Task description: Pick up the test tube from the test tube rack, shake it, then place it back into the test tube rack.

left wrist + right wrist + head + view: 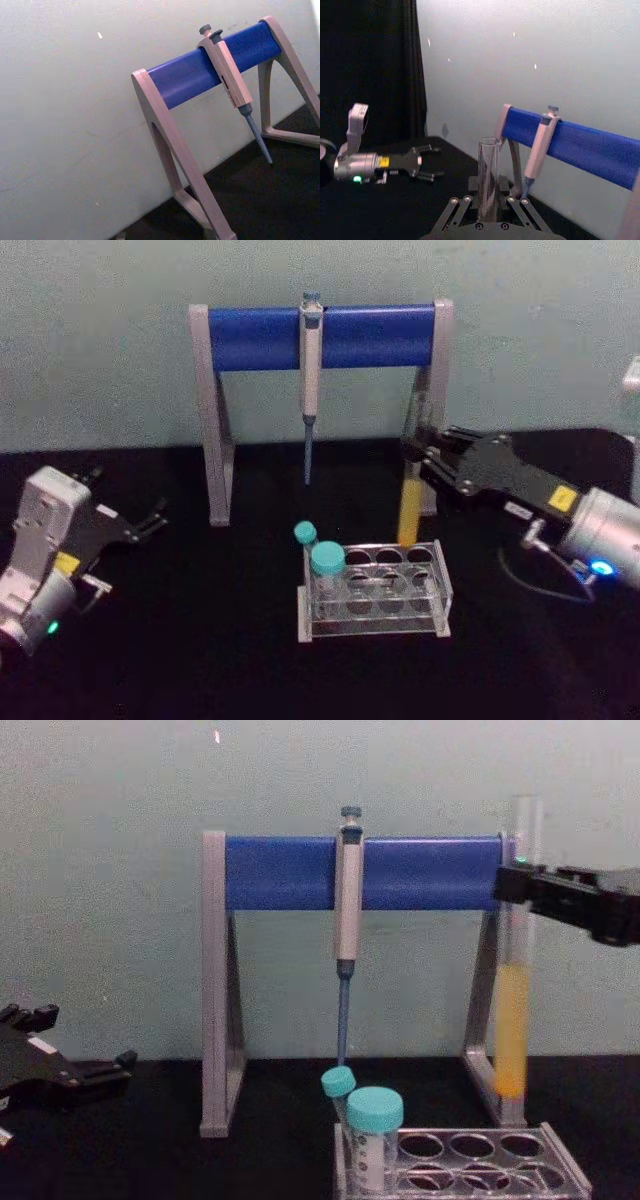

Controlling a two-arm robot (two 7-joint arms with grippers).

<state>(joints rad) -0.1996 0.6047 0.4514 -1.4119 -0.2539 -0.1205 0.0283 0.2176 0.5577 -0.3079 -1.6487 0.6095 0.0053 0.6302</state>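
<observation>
Clear plastic, nearest item: the rack (375,592), set on the black table (180,660), with rows of round holes in its top plate. In its left end are two short tubes with teal caps (326,560), one behind the other. The other holes I can see hold nothing. Next back is the test tube (513,1030), a long slim glass tube with an open mouth. It stands upright in the air over the rack's far right corner. In the chest view its rounded bottom is clear of the top plate. Yellow-orange liquid fills its lower part and the glass above is empty. My right pincer (420,452) is closed on that empty upper part, one finger on each side, with the arm reaching in from the right. My left pincer (150,518) sits low at the left of the table, well apart from the rack, with its fingers spread and nothing between them. Farther back is a grey stand (215,440) with a blue crossbar. A grey pipette (311,370) hangs from the middle of the bar, tip pointing down. Farthest is a pale wall (100,340).
</observation>
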